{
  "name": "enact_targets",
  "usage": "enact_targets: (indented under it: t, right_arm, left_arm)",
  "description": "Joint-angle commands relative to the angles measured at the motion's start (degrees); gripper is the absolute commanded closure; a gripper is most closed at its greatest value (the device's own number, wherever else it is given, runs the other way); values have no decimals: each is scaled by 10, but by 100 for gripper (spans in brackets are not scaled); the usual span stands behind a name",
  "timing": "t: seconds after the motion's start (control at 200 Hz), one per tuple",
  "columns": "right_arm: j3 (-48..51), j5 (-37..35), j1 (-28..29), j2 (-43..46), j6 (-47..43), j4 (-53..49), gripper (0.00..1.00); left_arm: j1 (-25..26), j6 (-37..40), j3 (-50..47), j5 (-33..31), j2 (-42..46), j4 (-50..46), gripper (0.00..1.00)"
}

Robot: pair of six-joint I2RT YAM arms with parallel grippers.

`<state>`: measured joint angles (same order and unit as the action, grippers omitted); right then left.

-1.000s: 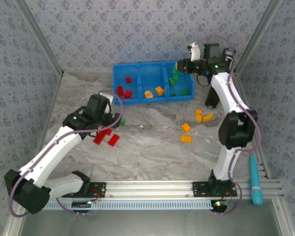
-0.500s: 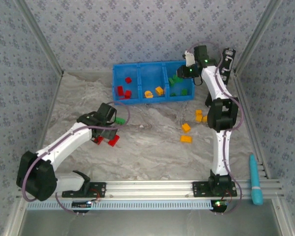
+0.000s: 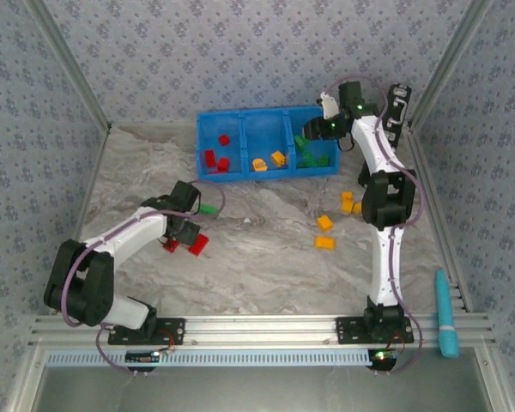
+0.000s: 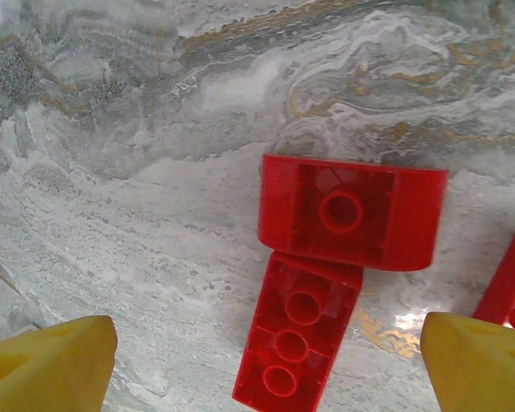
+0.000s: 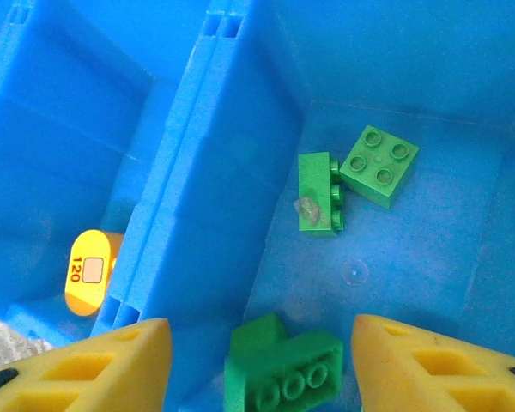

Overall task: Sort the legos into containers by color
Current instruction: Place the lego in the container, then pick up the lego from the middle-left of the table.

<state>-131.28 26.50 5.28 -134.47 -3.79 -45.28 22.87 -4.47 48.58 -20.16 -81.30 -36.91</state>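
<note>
Three red bricks (image 4: 352, 210) lie below the left gripper (image 4: 264, 365), one of them cut off at the frame edge. One green brick (image 3: 208, 209) lies just beside that gripper. At least four green bricks (image 5: 378, 165) lie under the right gripper (image 5: 270, 365). The blue bin (image 3: 275, 175) has three compartments.

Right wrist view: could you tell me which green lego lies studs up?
The square green lego, highest in the picture, showing four studs; the narrow lego beside it lies on its side, the long lego lies underside up.
</note>
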Motion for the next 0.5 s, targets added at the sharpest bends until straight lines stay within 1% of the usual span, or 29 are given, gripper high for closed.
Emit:
enact_targets:
  t: [0.0, 0.065, 0.205, 0.405, 0.445, 0.495]
  right_arm:
    - [1, 44, -8, 38, 1, -10, 40]
    - [1, 50, -9, 42, 0, -10, 39]
    - [2, 51, -15, 46, 0, -17, 39]
    - [28, 51, -25, 67, -4, -13, 38]
    - [32, 50, -27, 71, -4, -12, 38]
    - [36, 49, -29, 75, -5, -11, 38]
  left_arm:
    - [-16, 25, 1, 28, -11, 11, 11]
    - [-23, 42, 6, 52, -26, 8, 14]
    - [-31, 82, 9, 63, -60, 1, 24]
    - [-31, 117, 9, 56, -96, -8, 29]
    - [-31, 118, 7, 53, -100, -6, 34]
    - [-32, 122, 3, 48, -104, -2, 50]
